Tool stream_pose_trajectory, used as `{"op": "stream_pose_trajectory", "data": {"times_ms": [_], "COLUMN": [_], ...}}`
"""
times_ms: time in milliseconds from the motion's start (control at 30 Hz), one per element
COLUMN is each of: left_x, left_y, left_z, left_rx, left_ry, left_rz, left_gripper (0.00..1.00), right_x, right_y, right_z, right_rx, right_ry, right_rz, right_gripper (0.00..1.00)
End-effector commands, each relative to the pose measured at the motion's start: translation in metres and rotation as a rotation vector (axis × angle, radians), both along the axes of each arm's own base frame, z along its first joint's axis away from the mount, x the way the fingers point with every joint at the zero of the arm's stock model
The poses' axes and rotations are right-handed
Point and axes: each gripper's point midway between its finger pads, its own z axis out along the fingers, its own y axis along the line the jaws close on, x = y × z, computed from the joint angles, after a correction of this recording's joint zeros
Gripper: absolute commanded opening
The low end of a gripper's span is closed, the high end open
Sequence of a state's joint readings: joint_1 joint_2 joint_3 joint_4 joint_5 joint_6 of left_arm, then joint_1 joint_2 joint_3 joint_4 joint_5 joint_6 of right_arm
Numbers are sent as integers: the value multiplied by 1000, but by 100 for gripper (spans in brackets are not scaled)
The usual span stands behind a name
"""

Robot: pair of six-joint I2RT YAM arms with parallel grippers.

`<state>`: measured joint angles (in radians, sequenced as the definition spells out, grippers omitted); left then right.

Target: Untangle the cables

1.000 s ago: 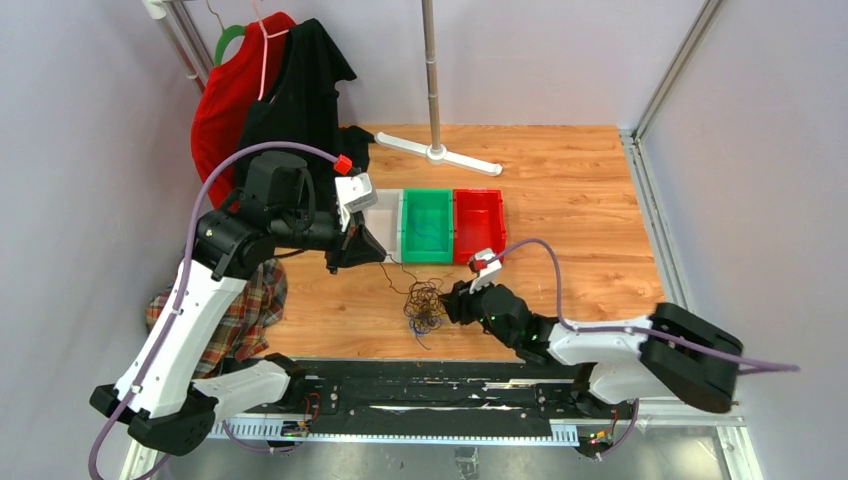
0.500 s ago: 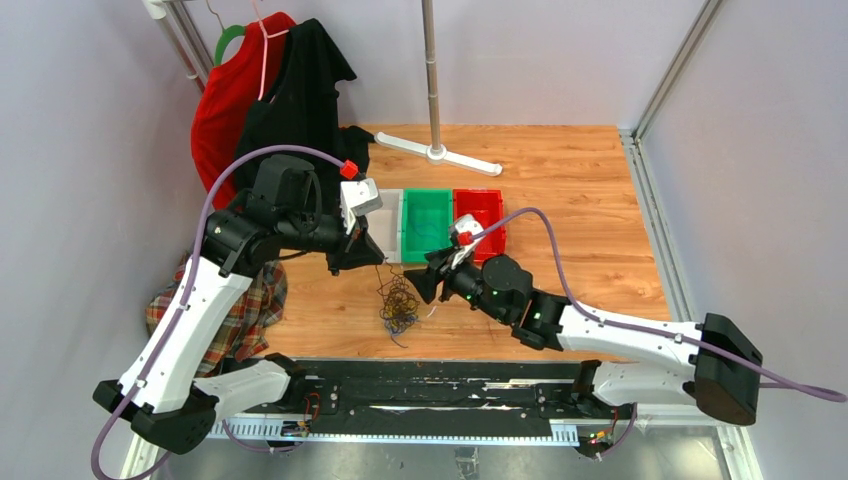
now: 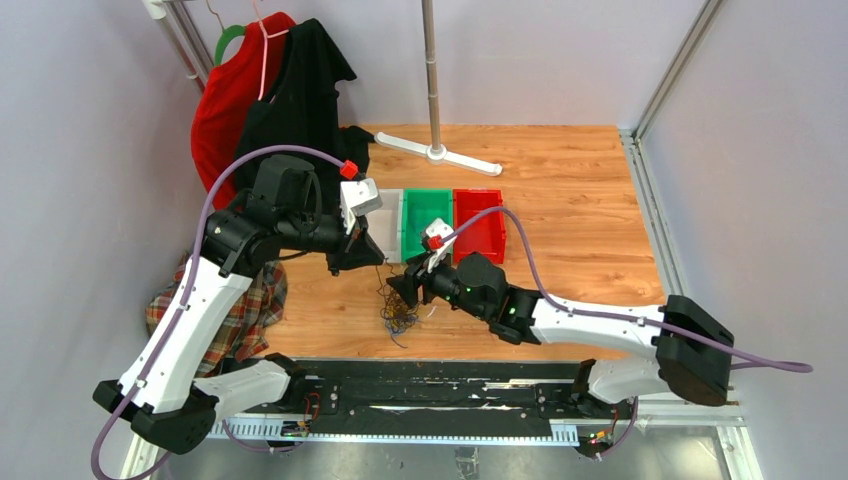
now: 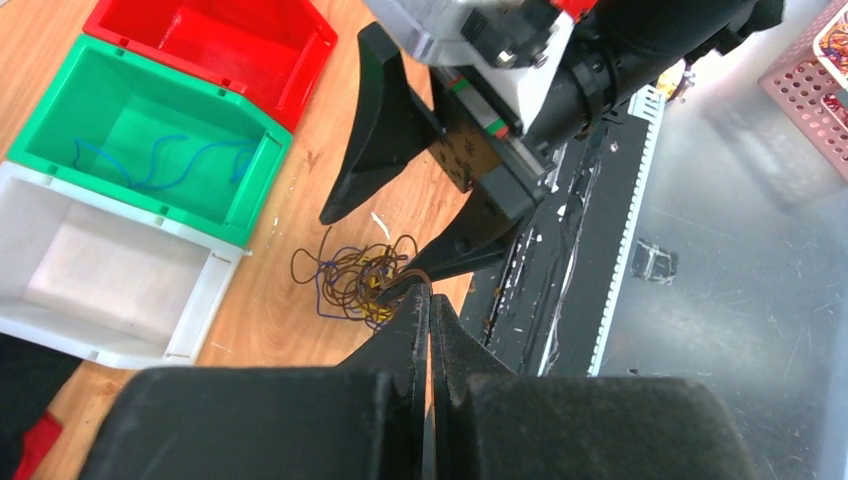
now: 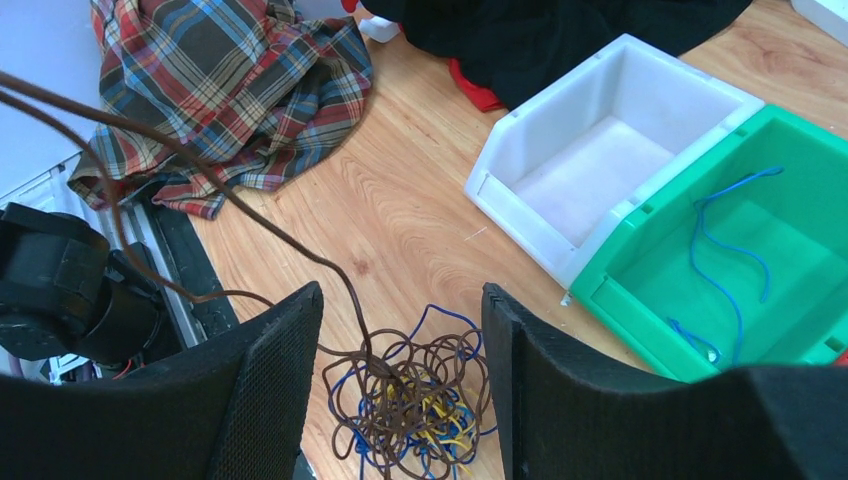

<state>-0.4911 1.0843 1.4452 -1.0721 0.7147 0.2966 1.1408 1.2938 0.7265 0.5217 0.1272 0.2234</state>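
Right gripper (image 3: pixel 405 290) is reaching further left than a second ago, jaws now spread wide over the cables (image 3: pixel 398 308) and gripping nothing. The bunch is hanging further left too. Left gripper (image 3: pixel 352 262) is pinching one brown strand shut, holding it taut above the knot. The cables are hanging as a brown, blue and yellow tangle above the table (image 3: pixel 580 220), just near of the white bin (image 3: pixel 390 225). One blue cable (image 5: pixel 730 240) is lying in the green bin (image 3: pixel 420 205).

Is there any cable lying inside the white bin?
No, the white bin shows only its bare floor; a blue cable lies in the green bin beside it.
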Motion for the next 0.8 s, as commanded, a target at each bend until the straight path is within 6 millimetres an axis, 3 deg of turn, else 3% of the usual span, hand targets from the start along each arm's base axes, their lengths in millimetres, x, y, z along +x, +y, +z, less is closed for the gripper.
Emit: {"op": "stream_pose_trajectory", "data": {"times_ms": [0, 200, 367, 567, 767], "left_x": [-8, -15, -22, -18, -3], "left_y": [-2, -6, -9, -10, 1], "left_z": [12, 30, 57, 94, 134], "left_rx": [-40, -92, -150, -197, -204], "left_ry": [4, 16, 10, -56, -233], "left_rz": [-16, -31, -38, -17, 64], "left_gripper": [1, 1, 0, 1, 0], "right_x": [6, 24, 31, 27, 17], "right_y": [18, 32, 29, 6, -25], "right_z": [16, -15, -65, -130, -165], "right_rx": [55, 7, -56, -145, -186], "right_ry": [-45, -28, 39, 133, 184], "right_rz": [-1, -43, -68, -127, -176], "right_gripper": [60, 56, 51, 47, 46]}}
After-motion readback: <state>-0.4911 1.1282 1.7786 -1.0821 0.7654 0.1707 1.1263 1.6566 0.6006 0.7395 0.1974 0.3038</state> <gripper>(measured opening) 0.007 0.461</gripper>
